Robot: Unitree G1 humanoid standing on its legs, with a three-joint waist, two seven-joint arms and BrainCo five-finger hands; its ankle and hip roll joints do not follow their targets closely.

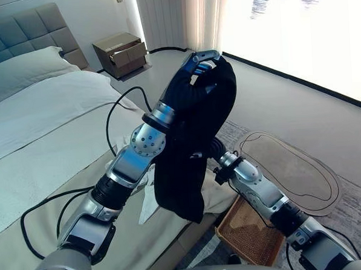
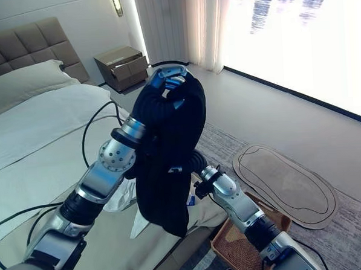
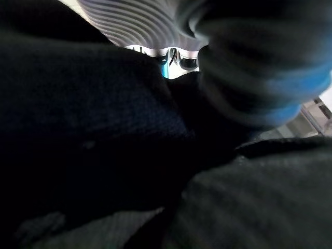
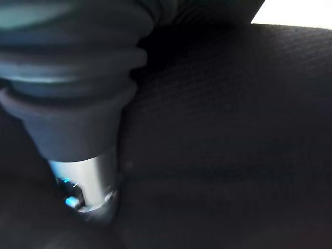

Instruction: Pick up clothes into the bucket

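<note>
Nearest the robot, beside the bed's foot, a woven brown basket (image 1: 252, 237) sits on the grey rug (image 1: 354, 210), its open top showing under the right forearm. The right robot hand (image 2: 197, 160) reaches up and in toward the hanging cloth; its fingers are buried behind the fabric, so I cannot tell whether they are spread or closed. In the right wrist view the dark ribbed cover lies right against black knit material.

The black garment (image 1: 196, 152) hangs in the air over the edge of the bed (image 1: 42, 154), above and to the left of the basket, not inside it. It is draped over the raised left robot hand (image 1: 202, 60), whose silver fingers curl over the top fold and hold the cloth up; the garment falls in a long drop along the left forearm, its lower hem level with the mattress edge. A crumpled white cloth (image 1: 148, 194) lies on the bed just behind that hem.

Farther out on the floor, an oval beige mat (image 1: 291, 165) lies near the rug. On the bed, a white duvet (image 1: 46, 112) and a pillow (image 1: 19, 68) lie against a padded grey headboard (image 1: 26, 28). Beyond it a brown nightstand (image 1: 123, 52) stands with a drawer partly pulled out, and pale curtains (image 1: 180, 17) hang by the bright window (image 1: 308, 31).
</note>
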